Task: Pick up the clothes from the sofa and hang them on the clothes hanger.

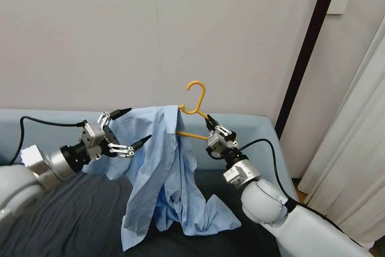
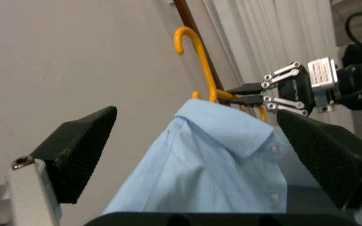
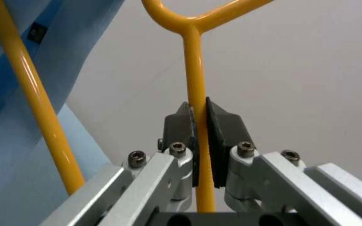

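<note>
A yellow hanger (image 1: 195, 97) is held up in front of the wall, hook upward. My right gripper (image 1: 213, 132) is shut on its right arm; the right wrist view shows the pads (image 3: 218, 127) pinching the yellow hanger (image 3: 193, 61). A light blue shirt (image 1: 162, 167) drapes from the hanger's left side down to the sofa seat. My left gripper (image 1: 137, 126) stands open at the shirt's left shoulder, one finger on each side of the cloth's edge. The left wrist view looks between its wide-spread fingers (image 2: 80, 141) at the shirt (image 2: 218, 160), the hanger (image 2: 197, 47) and the right gripper (image 2: 247, 94).
The sofa has a pale blue backrest (image 1: 252, 126) and a dark grey seat (image 1: 60, 215). A dark vertical post (image 1: 304, 52) and white curtains (image 1: 355, 148) stand to the right. A plain wall is behind.
</note>
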Available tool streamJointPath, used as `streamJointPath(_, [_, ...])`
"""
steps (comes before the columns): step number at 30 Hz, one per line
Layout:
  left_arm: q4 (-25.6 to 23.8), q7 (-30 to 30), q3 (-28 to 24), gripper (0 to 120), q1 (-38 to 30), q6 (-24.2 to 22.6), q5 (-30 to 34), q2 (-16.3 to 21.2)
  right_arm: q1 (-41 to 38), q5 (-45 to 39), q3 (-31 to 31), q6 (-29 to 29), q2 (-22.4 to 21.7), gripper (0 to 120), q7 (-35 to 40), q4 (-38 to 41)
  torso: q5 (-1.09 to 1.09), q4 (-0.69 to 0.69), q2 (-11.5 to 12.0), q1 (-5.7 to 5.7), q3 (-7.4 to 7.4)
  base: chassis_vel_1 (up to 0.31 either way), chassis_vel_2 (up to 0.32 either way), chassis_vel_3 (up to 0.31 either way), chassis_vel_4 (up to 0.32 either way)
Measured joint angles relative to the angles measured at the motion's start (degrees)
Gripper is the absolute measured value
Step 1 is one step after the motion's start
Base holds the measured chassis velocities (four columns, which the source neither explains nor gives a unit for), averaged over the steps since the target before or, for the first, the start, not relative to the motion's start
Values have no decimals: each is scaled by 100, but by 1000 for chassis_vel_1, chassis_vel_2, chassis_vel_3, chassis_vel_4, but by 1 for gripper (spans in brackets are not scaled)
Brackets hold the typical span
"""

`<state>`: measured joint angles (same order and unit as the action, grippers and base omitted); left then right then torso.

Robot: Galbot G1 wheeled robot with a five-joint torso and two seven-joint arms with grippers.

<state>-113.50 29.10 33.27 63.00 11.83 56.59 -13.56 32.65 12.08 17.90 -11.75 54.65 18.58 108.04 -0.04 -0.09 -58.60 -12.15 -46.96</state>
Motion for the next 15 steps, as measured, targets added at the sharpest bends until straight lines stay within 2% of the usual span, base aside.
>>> streamJointPath(2, [275, 541, -16, 100, -196, -47, 302, 167, -16, 172, 101, 84, 114, 4, -46, -103, 0, 2, 0, 0, 0, 0, 0, 0, 0])
streamJointPath(3, [275, 541, -16, 100, -196, -47, 302, 167, -16, 172, 101, 84, 114, 4, -46, -103, 0, 2, 0, 0, 0, 0, 0, 0, 0])
streamJointPath(5, [544, 1048, -24, 100, -318, -157, 464, 277, -69, 243, 213, 124, 211, 4, -67, -189, -1, 3, 0, 0, 0, 0, 0, 0, 0])
streamJointPath(7, [959, 1649, -30, 100, -392, -342, 587, 351, -171, 286, 359, 136, 324, 4, -71, -272, -1, 3, 0, 0, 0, 0, 0, 0, 0])
streamJointPath(11, [1322, 2015, -52, 100, -396, -590, 773, 319, -265, 391, 476, 152, 441, 4, -85, -307, -2, 4, 0, 0, 0, 0, 0, 0, 0])
streamJointPath(15, [1461, 2113, -103, 100, -405, -789, 816, 217, -262, 509, 501, 186, 445, 4, -90, -264, -3, 3, 0, 0, 0, 0, 0, 0, 0])
